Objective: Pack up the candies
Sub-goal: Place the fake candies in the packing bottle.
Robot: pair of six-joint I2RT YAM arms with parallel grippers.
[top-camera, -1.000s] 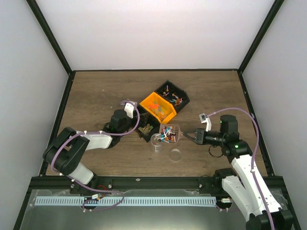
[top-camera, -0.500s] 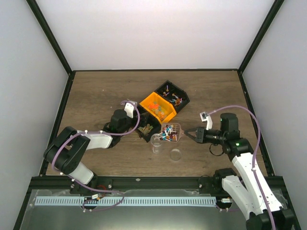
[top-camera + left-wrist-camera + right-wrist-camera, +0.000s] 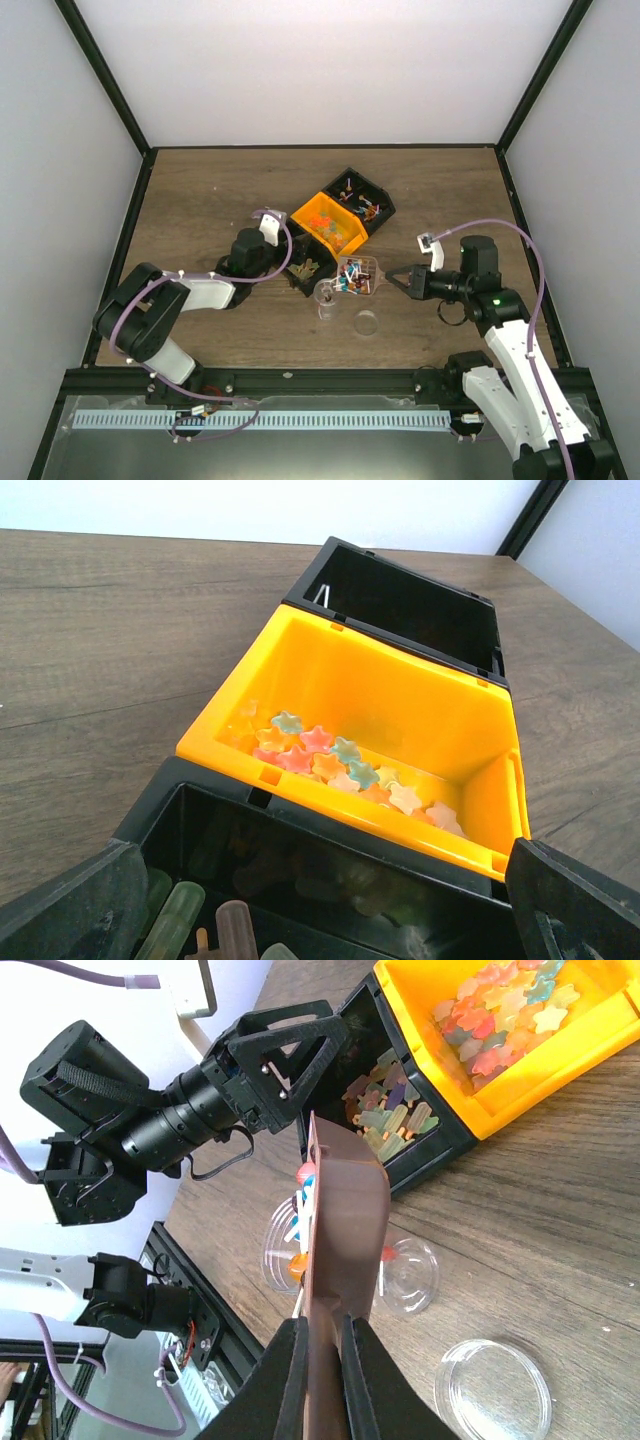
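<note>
Ideally, the brown scoop, clenched in the right gripper, was to be tipped slowly, so that the candies heaped in it were slid into the clear cup just beyond its fingertips, apparently under the scoop's lip. Star-shaped sweets were held in the orange bin ahead of the spread left gripper.
</note>
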